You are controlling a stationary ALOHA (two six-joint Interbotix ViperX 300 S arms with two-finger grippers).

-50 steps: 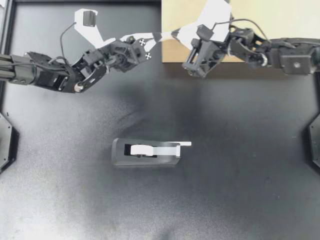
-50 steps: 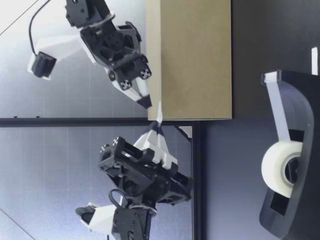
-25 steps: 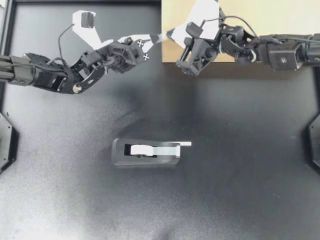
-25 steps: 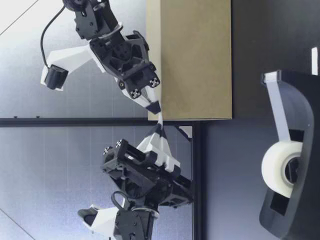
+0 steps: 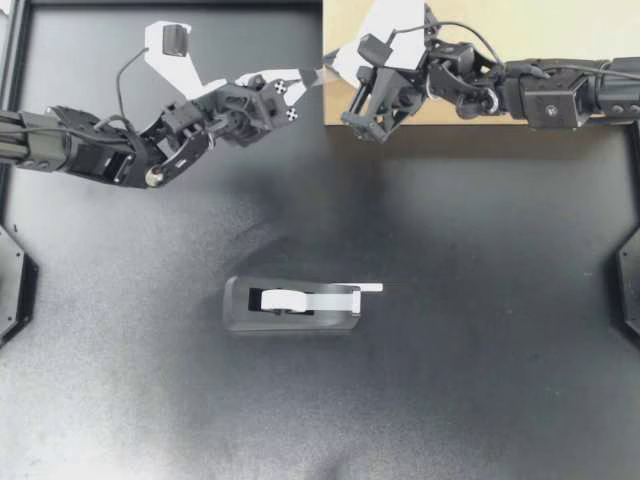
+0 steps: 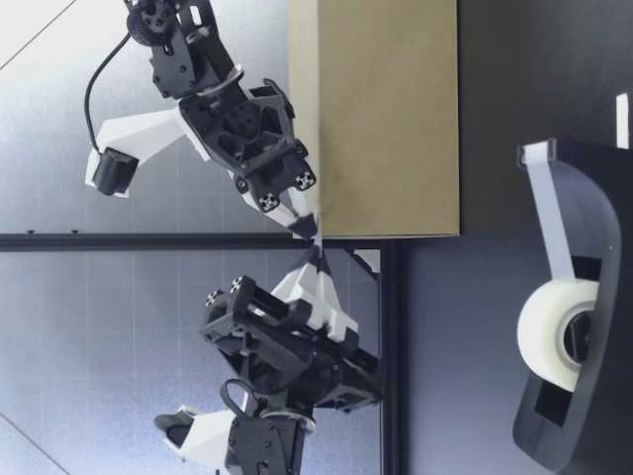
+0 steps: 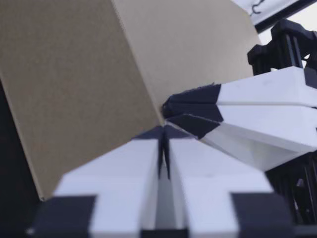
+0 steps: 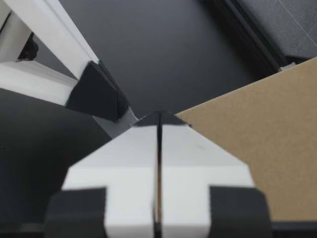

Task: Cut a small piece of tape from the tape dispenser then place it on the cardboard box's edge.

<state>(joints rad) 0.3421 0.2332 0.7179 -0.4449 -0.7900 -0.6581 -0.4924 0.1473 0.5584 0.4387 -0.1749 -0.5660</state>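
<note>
Cardboard on the box [image 5: 560, 25] is showing plain brown on each face that I am seeing. Markings are turning up only as small white dots [image 5: 283, 87] with black crosses on the body of my left claw [image 5: 313, 77], and the low view is showing the same kind on both claws. The dispenser [image 5: 245, 312] is showing plain black and its roll [image 5: 285, 299] plain white.

My left claw is reaching in with both fingers pressed together. My right claw [image 5: 329, 70] is coming from the opposite side, its fingers likewise closed flat against each other. The two sets of tips are meeting almost nose to nose at the side of the box that faces my left arm. They are raised above the surface [image 5: 480, 300], close to the level of the box's top in the low view.

A short pale sliver of tape [image 8: 121, 125] is bridging the small gap between the tips, one end pinched in my left claw, the shut tips of my right claw pressing on it. It is too small for me to tell how much is caught in the left one. From my left wrist, an edge where two faces of the box meet is running right down to my tips. I cannot tell whether the tape is touching the cardboard or lying just beside it.

The dispenser is sitting well apart from both claws, near the surface's middle, with a loose strip [image 5: 368, 289] sticking out past its cutter.
</note>
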